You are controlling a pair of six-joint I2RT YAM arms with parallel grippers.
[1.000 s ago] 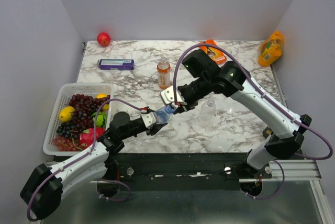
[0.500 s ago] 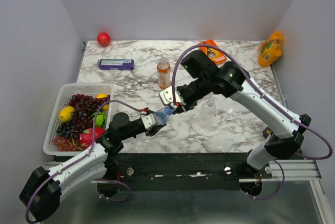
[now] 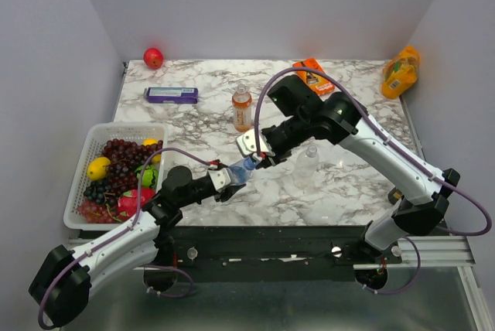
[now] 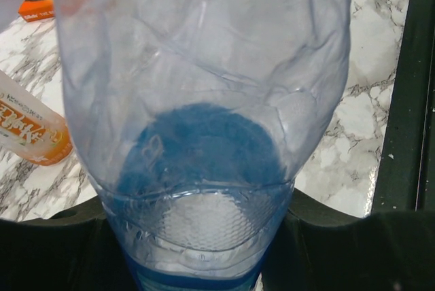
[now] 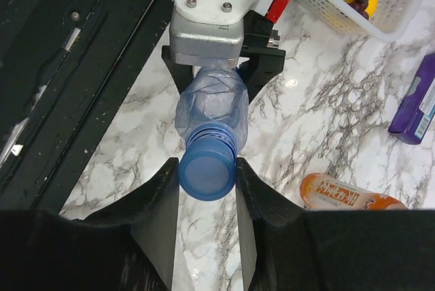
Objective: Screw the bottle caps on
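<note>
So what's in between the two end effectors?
The clear bottle: left end effector holds its body, right end effector pinches its blue cap. Right wrist view.

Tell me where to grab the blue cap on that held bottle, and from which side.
Pinch the blue cap by its round side wall, one finger on each side, coming straight in at the cap end, in line with the bottle. The left gripper holds the body, so the neck points at the right gripper.
</note>
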